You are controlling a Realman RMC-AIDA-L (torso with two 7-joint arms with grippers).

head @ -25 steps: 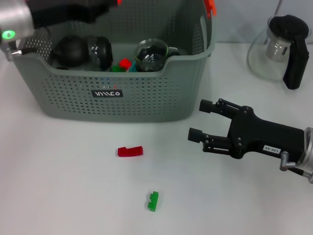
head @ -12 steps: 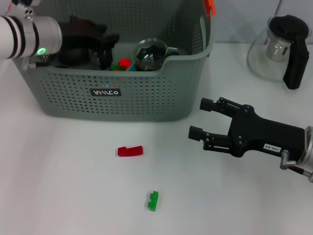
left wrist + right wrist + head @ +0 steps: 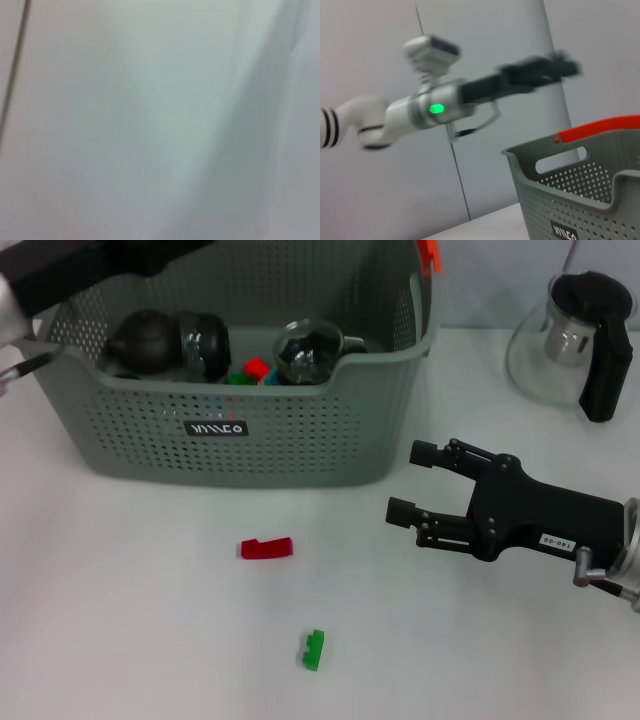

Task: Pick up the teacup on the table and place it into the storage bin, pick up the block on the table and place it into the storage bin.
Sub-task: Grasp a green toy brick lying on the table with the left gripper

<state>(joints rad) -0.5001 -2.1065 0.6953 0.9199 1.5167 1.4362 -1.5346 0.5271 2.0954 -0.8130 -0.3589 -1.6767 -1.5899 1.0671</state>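
The grey perforated storage bin (image 3: pixel 300 445) stands at the back of the table. Inside it lie two dark teacups (image 3: pixel 150 338), a glass cup (image 3: pixel 310 350) and small red and green blocks (image 3: pixel 255 368). A red block (image 3: pixel 266 548) and a green block (image 3: pixel 313 650) lie on the table in front of the bin. My left arm (image 3: pixel 100 265) is raised above the bin's left end; the right wrist view shows its gripper (image 3: pixel 565 66) blurred, high above the bin (image 3: pixel 590 200). My right gripper (image 3: pixel 404 483) is open and empty, to the right of the red block.
A glass teapot (image 3: pixel 570 340) with a black handle stands at the back right. An orange handle clip (image 3: pixel 429 252) sits on the bin's right rim. White tabletop lies around the two loose blocks. The left wrist view shows only a pale blur.
My left arm, which was lower over the bin half a second ago, has risen higher above it. The right arm and both loose blocks have not moved.
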